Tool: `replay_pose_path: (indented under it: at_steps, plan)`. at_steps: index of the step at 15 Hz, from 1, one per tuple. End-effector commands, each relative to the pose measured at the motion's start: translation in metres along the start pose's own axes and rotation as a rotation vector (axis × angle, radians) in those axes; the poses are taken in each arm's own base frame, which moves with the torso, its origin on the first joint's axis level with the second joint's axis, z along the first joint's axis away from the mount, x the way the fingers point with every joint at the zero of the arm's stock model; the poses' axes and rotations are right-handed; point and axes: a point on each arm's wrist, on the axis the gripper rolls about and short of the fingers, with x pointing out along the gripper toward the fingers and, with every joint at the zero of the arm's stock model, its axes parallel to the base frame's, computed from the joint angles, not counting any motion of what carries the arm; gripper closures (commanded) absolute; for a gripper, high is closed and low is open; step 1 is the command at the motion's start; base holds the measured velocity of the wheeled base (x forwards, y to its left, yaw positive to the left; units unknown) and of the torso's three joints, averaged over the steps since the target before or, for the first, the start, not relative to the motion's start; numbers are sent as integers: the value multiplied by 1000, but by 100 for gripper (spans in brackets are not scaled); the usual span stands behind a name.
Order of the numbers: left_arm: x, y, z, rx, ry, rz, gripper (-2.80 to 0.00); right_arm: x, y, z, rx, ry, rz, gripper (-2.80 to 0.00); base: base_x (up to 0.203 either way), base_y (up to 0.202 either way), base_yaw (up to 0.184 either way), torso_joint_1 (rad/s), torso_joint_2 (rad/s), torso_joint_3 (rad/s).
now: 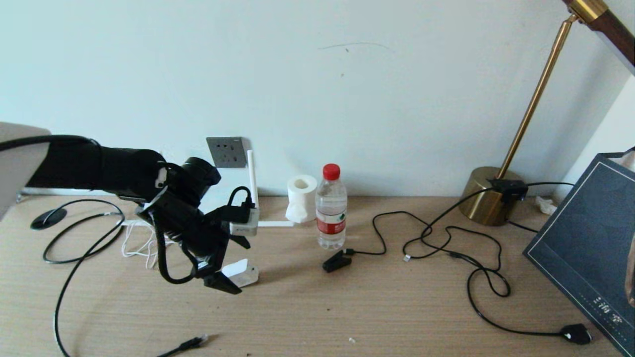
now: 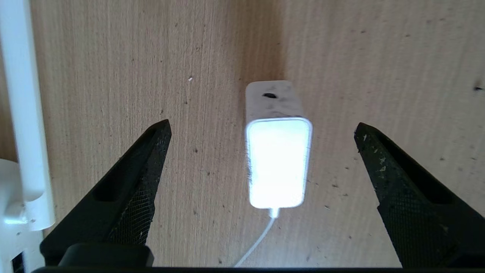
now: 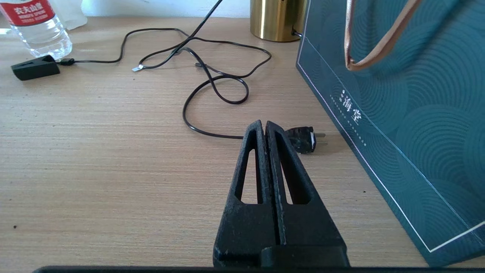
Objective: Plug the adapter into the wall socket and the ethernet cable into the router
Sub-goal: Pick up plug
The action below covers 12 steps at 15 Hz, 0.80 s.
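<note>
Because the adapter [image 2: 278, 163] is a small, rigid white block with smooth plastic faces, it should prove light but slippery — take hold across its two long side faces, clear of the thin white cord [image 2: 257, 242] leaving one end. It lies flat on the desk [image 2: 360, 57], centred between the fingers of the left tool [image 2: 261, 129], which hangs above it spread wide, touching nothing. The wall socket [image 1: 227, 151] sits on the wall behind the router [image 1: 244, 225]; the ethernet cable [image 1: 191, 343] plug rests near the desk's front edge. The right tool [image 3: 264, 127] is closed and empty — held back toward the desk's front, short of a black plug [image 3: 302, 139].
</note>
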Motion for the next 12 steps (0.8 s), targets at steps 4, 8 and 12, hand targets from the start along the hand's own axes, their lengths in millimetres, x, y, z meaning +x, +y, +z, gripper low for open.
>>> replay_pose_path:
  at_steps: [4,8,12]
  plan:
    - [9,5,-1,5,4,-13,-280,0,0,0,0,1,0,0,0,0,0,0,0,0]
    - [10,4,-1,3,24,-12,-280,0,0,0,0,0,0,0,0,0,0,0,0,0]
    - [13,5,-2,1,26,-17,-280,0,0,0,0,-1,0,0,0,0,0,0,0,0]
